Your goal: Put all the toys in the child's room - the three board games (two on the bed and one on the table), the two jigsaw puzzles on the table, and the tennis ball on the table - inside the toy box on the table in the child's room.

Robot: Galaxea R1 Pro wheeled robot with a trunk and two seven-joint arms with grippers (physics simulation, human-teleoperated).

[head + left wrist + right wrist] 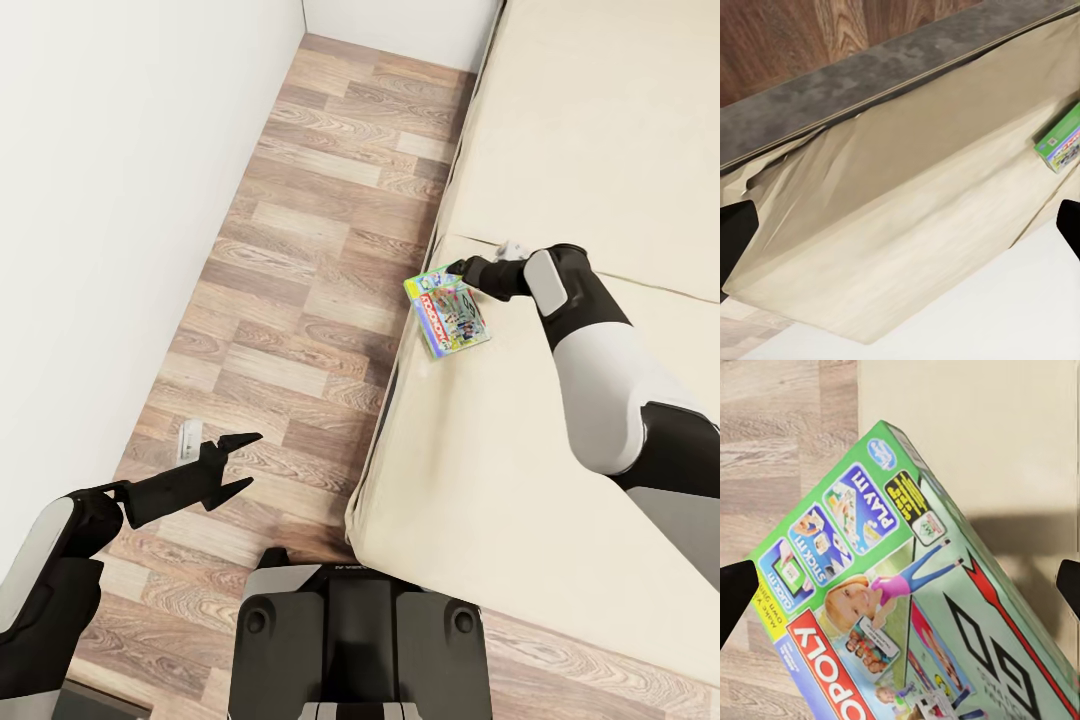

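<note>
One board game, a green Monopoly box, lies tilted at the left edge of the beige bed. In the right wrist view the board game is very close, with a shadow on the mattress behind it. My right gripper is open at the box's far edge, its fingers spread wide to either side. My left gripper hangs open over the wood floor, beside the bed and holding nothing. From the left wrist the board game shows at the mattress edge. The toy box, table, jigsaw puzzles and tennis ball are out of view.
A strip of wood-plank floor runs between the white wall and the bed's dark grey frame. My base stands at the bed's corner.
</note>
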